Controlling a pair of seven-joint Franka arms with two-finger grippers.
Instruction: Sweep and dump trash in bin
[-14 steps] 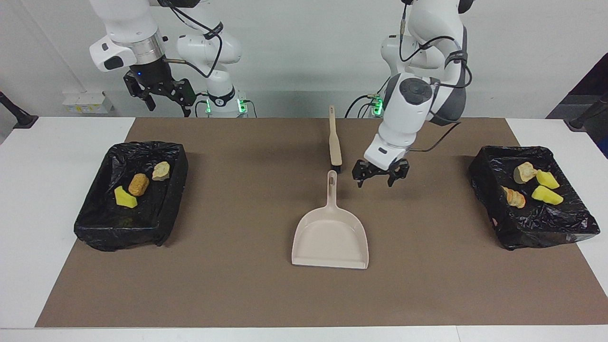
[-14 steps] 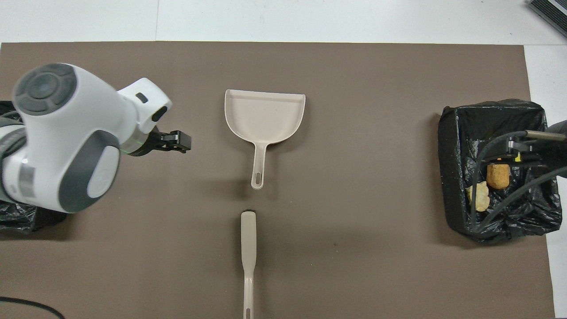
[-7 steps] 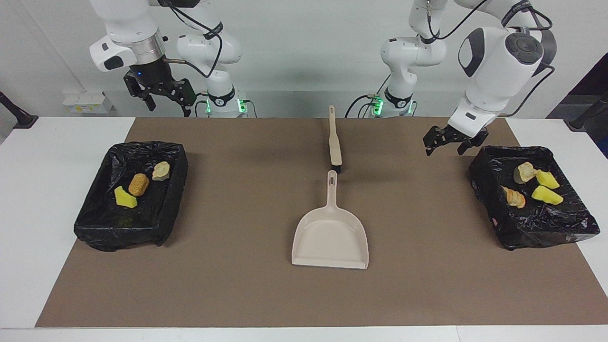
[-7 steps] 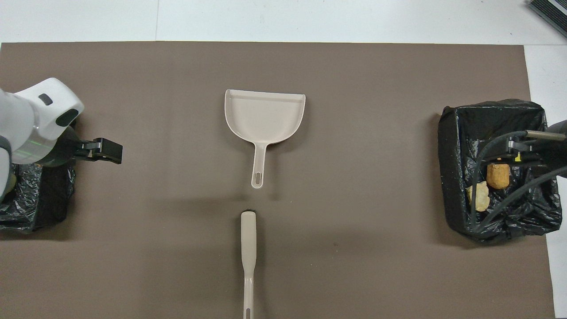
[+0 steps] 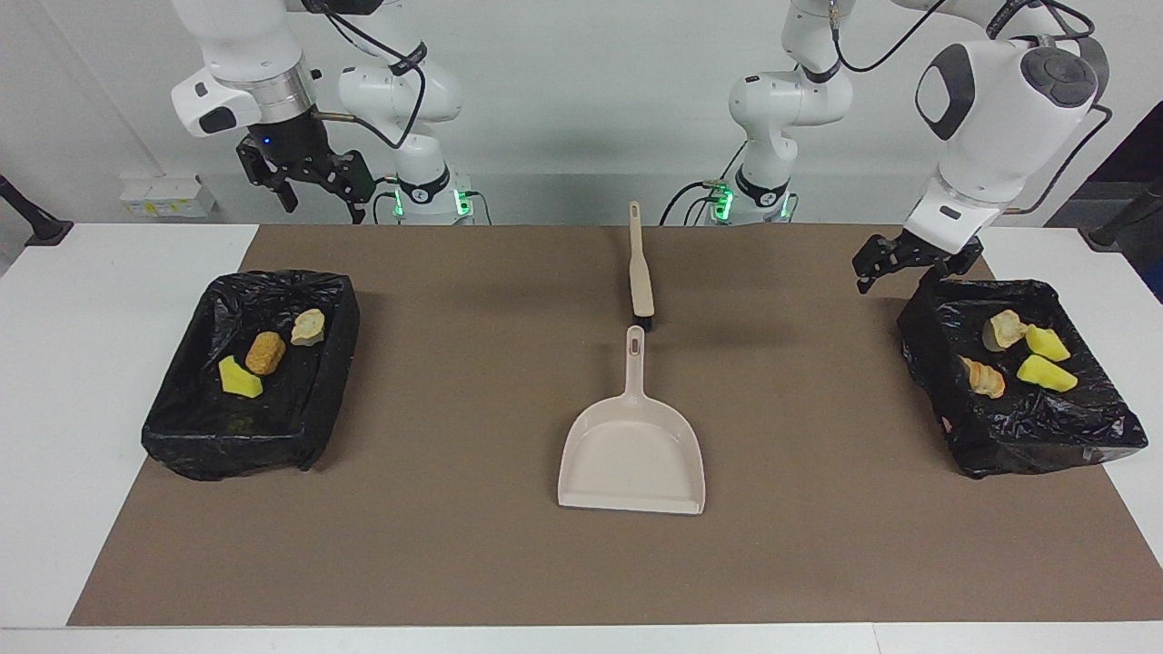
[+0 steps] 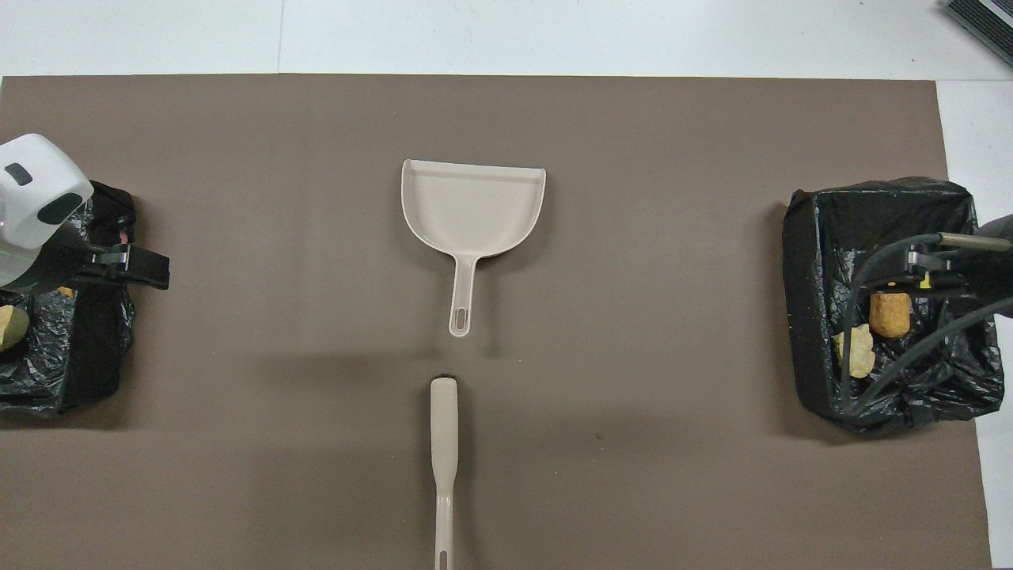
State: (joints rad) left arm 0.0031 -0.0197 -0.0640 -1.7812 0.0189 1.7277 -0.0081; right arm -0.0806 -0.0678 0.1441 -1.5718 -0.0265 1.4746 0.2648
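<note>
Left tool (image 5: 904, 264) upper right of frame, over bin (image 5: 1018, 436) rim, spread open, empty; right tool (image 5: 304, 186) upper left, open, empty (dustpan (image 5: 633, 454) centre, untouched)

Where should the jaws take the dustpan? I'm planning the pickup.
Likely by the dustpan's slim straight handle, coming from above with jaws across its width. The handle points toward the robots and slants up off the mat; the pan's body looks too wide to span.
</note>
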